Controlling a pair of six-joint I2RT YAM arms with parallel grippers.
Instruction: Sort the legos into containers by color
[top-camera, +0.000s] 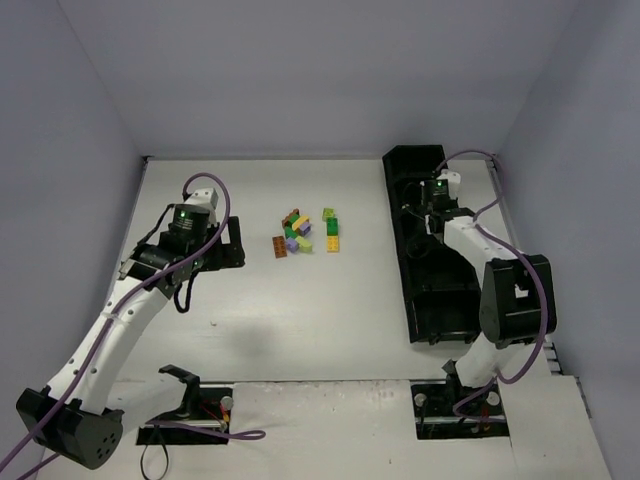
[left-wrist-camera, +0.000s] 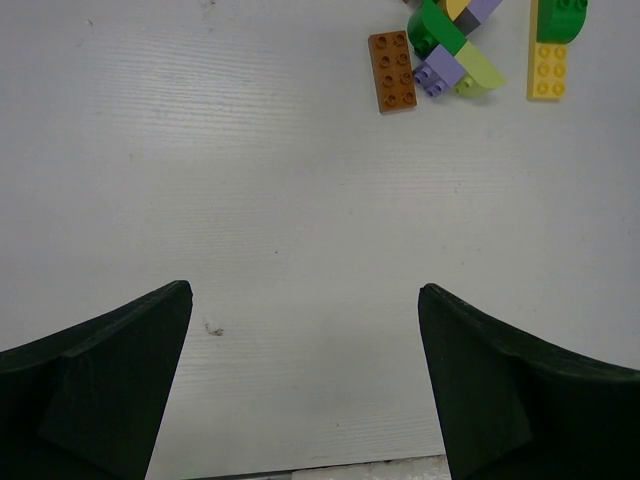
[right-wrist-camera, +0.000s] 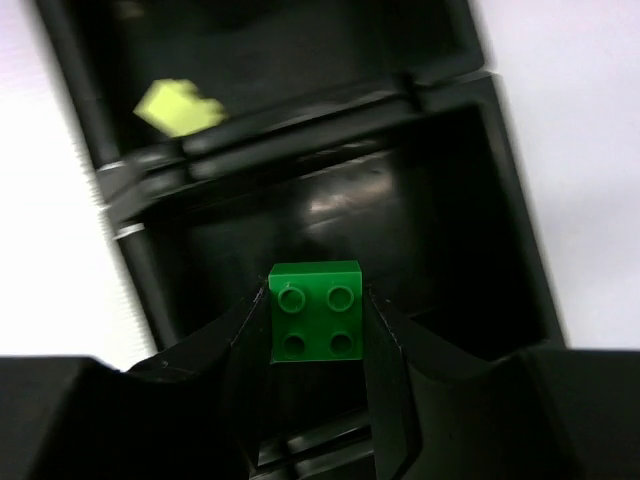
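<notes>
Over the tray (right-wrist-camera: 300, 125), I have the right gripper (right-wrist-camera: 316, 300) pinching a green brick (right-wrist-camera: 315, 320) by its flat sides; it looks light, rigid, slick; left gripper (left-wrist-camera: 303, 290) wide, empty.

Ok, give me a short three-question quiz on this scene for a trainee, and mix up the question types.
1. True or false: the left gripper is open and empty.
2. The held brick in the right gripper is: A yellow, B green, C lilac?
3. Fill in: the loose brick lying in the tray is ___.
Key: 1 true; 2 B; 3 lime.
</notes>
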